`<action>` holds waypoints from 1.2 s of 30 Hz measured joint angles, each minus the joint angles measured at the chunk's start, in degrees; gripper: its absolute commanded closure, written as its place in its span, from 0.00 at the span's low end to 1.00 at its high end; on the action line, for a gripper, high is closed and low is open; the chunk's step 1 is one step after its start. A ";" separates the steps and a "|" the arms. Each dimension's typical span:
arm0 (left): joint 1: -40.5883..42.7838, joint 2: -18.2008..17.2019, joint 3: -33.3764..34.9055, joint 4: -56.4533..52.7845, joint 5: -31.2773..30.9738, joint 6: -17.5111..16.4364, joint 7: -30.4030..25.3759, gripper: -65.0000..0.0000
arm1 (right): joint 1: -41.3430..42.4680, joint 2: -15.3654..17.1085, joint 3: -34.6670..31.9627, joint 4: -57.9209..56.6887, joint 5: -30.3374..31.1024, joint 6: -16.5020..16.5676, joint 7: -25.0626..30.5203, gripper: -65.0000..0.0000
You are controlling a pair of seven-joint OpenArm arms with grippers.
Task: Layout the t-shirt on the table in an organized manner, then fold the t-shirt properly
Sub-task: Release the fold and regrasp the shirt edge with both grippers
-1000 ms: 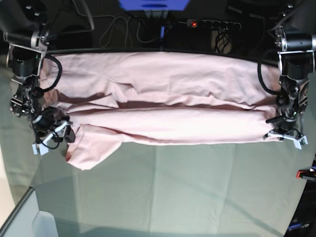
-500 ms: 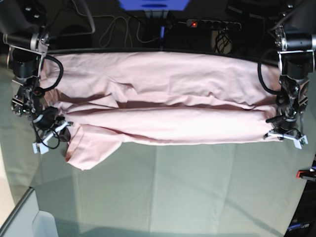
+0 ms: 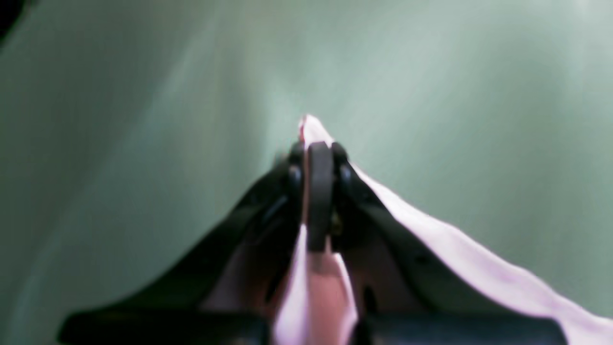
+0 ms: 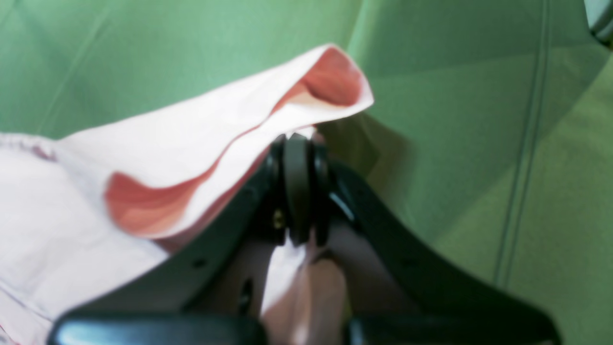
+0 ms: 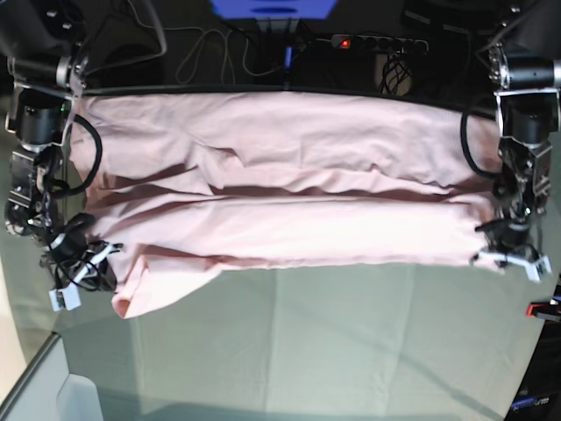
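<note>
The pale pink t-shirt (image 5: 280,175) lies stretched wide across the far half of the table (image 5: 307,342), its plain side up, with a long crease along its middle. My right gripper (image 5: 88,263) at the view's left is shut on the shirt's near-left corner; in the right wrist view the gripper (image 4: 298,158) pinches a curled pink edge (image 4: 191,129) above the green cloth (image 4: 479,143). My left gripper (image 5: 507,254) at the view's right is shut on the near-right corner; its wrist view shows the gripper (image 3: 317,158) clamped on pink fabric (image 3: 455,249).
A power strip (image 5: 377,41) with a red light and loose cables lies behind the table's far edge. A red clamp (image 5: 543,309) sits at the right edge. A pale grey corner piece (image 5: 74,395) shows at the bottom left.
My right gripper has shut on the shirt's near-left corner. Both grippers have moved toward the near edge, drawing the shirt's front fold with them.
</note>
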 measured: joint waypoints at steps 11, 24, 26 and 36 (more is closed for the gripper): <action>0.90 -0.81 -3.23 13.03 -0.09 0.20 5.64 1.00 | 1.53 -1.38 0.20 5.11 0.33 0.02 -2.32 1.00; 2.78 -0.61 -9.18 14.32 -0.24 -0.17 10.32 1.00 | 0.02 -2.82 8.22 7.58 0.57 0.31 -5.75 1.00; 3.04 -0.61 -9.18 14.32 -0.15 -0.07 10.25 1.00 | -2.16 -3.61 8.59 10.84 0.48 0.28 -5.95 1.00; 6.78 -0.57 -12.76 14.86 -0.15 0.15 10.54 1.00 | -12.98 -6.54 8.28 24.46 0.31 0.33 -6.14 1.00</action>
